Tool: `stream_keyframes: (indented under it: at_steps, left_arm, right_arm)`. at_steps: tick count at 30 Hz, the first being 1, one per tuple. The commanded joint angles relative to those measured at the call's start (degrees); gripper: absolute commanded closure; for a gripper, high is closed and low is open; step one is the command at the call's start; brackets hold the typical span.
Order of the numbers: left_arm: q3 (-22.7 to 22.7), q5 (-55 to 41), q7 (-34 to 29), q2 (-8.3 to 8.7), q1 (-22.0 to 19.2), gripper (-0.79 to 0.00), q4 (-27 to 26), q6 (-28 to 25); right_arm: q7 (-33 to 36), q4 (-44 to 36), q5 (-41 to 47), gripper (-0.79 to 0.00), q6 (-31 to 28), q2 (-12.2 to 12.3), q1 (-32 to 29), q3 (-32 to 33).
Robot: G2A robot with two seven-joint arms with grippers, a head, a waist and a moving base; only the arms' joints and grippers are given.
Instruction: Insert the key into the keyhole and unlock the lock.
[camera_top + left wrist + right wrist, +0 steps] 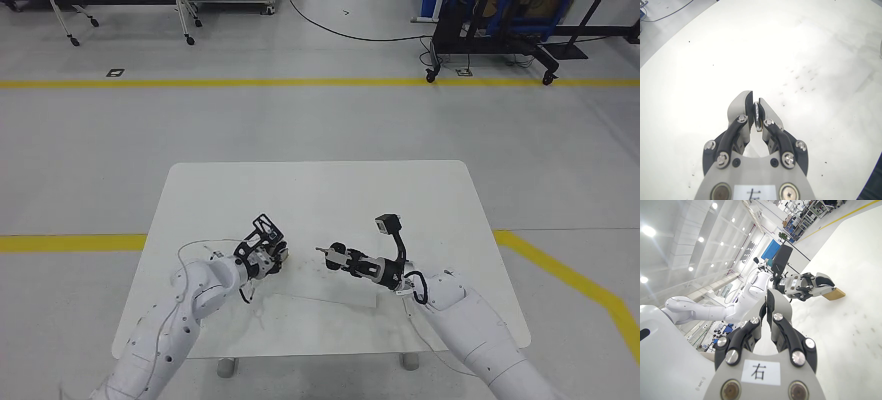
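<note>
Alignment stage, by the look. Clamped in left gripper (pixel 831 287): brass-coloured block padlock (pixel 837 294), over white table (pixel 400 190), body toward 3 o'clock, probably to ease insertion. Pinched in right gripper (pixel 331 252): thin metal key (pixel 320 250), aimed 9 o'clock at padlock, not yet touching.

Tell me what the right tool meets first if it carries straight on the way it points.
Most likely the left tool, which grips the brass lock just ahead; depth is hard to judge.
</note>
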Motion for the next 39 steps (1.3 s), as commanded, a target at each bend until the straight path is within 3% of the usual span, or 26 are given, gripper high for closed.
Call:
stream_keyframes:
  at_steps: [1,4,8,12,22,31,39]
  left_arm:
    - [0.47,-0.18,-0.61,-0.13,-0.57,-0.046,0.56,0.03]
    - [0.81,-0.35,-1.07,-0.24,-1.03,-0.252,0.7,0.11]
    - [0.75,-0.71,-2.0,-0.21,-1.0,-0.332,-0.02,-0.11]
    - [0.38,-0.46,-2.36,-0.03,-0.42,-0.305,-0.77,-0.41]
    - [-1.79,1.09,-2.88,0.75,1.54,-0.015,-2.55,-1.1]
    - [-2.6,0.41,-3.73,1.15,2.61,0.0,-3.72,-2.61]
    - [-4.49,-1.54,0.56,1.02,3.05,0.0,-5.15,2.84]
  right_arm:
    - [0.0,0.0,0.0,0.0,0.0,0.0,0.0,0.0]
    - [0.0,0.0,0.0,0.0,0.0,0.0,0.0,0.0]
    - [0.0,0.0,0.0,0.0,0.0,0.0,0.0,0.0]
    - [0.0,0.0,0.0,0.0,0.0,0.0,0.0,0.0]
    - [0.0,0.0,0.0,0.0,0.0,0.0,0.0,0.0]
    - [0.0,0.0,0.0,0.0,0.0,0.0,0.0,0.0]
    - [0.0,0.0,0.0,0.0,0.0,0.0,0.0,0.0]
